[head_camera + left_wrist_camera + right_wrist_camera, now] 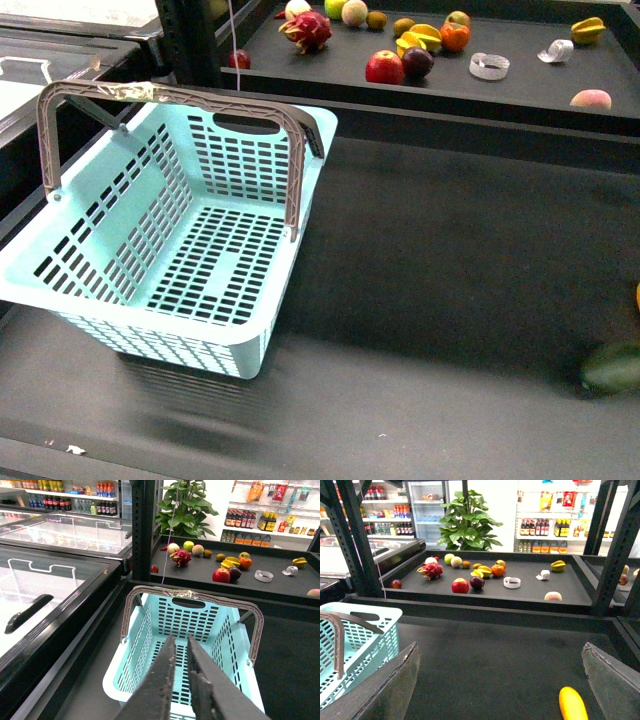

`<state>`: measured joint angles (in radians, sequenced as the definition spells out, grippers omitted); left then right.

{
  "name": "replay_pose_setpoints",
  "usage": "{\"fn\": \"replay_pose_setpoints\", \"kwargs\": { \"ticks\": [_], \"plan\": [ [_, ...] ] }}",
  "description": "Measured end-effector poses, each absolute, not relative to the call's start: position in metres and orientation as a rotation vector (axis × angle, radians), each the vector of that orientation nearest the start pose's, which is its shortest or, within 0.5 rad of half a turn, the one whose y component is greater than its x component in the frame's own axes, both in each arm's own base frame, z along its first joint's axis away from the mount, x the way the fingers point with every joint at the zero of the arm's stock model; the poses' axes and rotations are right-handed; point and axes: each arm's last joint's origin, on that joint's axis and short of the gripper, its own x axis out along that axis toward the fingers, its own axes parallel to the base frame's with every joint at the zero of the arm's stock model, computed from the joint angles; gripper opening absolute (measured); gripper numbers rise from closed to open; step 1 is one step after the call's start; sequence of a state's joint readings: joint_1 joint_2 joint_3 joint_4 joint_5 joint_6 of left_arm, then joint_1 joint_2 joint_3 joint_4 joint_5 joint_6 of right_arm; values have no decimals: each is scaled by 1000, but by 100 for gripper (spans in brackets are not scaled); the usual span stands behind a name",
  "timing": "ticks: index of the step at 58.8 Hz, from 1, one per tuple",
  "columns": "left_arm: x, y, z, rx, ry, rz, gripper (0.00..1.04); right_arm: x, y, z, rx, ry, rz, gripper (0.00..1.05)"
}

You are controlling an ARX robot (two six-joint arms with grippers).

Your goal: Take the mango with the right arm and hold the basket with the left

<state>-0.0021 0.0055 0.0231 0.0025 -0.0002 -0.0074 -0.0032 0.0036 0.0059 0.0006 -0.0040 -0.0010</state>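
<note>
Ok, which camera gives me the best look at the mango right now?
The right wrist view: the mango lies nearly whole and unobstructed there. The front view catches only a yellow-orange sliver at its right edge, probably the same fruit, above the dark green fruit. The left wrist view does not show it.

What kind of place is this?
Probably a small supermarket, or a mock-up of one: shelves of bottled drinks, a glass-topped freezer, loose fruit on a display shelf and a turquoise shopping basket.
</note>
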Motion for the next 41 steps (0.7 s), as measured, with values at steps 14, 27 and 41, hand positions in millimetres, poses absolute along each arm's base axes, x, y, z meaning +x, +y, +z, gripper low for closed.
{"fn": "replay_pose_setpoints", "kwargs": {
  "ticks": [14,27,41],
  "plan": [
    [97,0,171,-7,-20,-2,64,98,0,165,-1,-2,1,96],
    [97,0,171,-6,-20,-2,97,98,0,165,-1,-2,1,96],
    [98,-1,172,-31,-26,82,97,98,0,165,-1,-2,0,96]
  ]
}}
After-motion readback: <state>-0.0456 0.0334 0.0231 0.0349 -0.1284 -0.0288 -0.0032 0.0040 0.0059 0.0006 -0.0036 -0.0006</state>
